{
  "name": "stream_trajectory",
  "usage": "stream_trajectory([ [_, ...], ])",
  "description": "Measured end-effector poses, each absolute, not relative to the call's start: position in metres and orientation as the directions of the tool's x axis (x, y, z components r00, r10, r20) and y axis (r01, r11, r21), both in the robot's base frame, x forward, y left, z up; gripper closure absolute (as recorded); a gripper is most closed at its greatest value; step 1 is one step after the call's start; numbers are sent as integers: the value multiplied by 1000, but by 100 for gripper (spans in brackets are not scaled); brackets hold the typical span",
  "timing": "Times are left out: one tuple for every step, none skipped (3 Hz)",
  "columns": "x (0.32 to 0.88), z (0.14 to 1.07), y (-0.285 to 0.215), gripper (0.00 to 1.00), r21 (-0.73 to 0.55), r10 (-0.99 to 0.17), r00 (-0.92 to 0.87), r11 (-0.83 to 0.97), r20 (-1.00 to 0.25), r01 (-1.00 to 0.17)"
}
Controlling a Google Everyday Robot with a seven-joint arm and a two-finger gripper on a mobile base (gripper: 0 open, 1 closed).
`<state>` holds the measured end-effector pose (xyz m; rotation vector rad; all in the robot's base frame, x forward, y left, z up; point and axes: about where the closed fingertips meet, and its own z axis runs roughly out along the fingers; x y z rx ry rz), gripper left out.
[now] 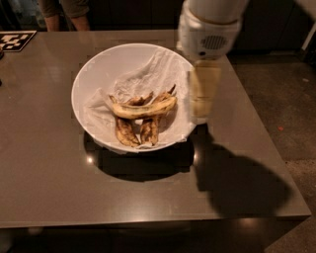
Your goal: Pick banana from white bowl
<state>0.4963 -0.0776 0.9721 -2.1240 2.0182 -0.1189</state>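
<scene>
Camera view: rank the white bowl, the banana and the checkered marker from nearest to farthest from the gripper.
The gripper hangs at the right side of the white bowl.
1. white bowl: its right rim is right by the gripper.
2. banana: mid-bowl, to the gripper's left in the view.
3. checkered marker: far-left corner of the table.

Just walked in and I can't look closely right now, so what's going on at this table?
A robot arm's pale gripper hangs at the right rim of a large round white bowl on a dark grey table. Inside, on crumpled white paper, a yellow brown-speckled banana lies across darker shrivelled bananas. The gripper looks apart from the banana, so nothing has been picked yet. A person stands at the table's far edge.
</scene>
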Motion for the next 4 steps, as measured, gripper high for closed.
stream_trajectory([
  [513,965,-33,0,-180,-989,134,-120,-67,-976],
  [520,950,11,6,-139,-978,199,-188,-68,-972],
  [521,938,30,24,-105,-973,216,-208,-75,-972],
  [522,924,40,25,-62,-973,216,-211,-86,-976],
])
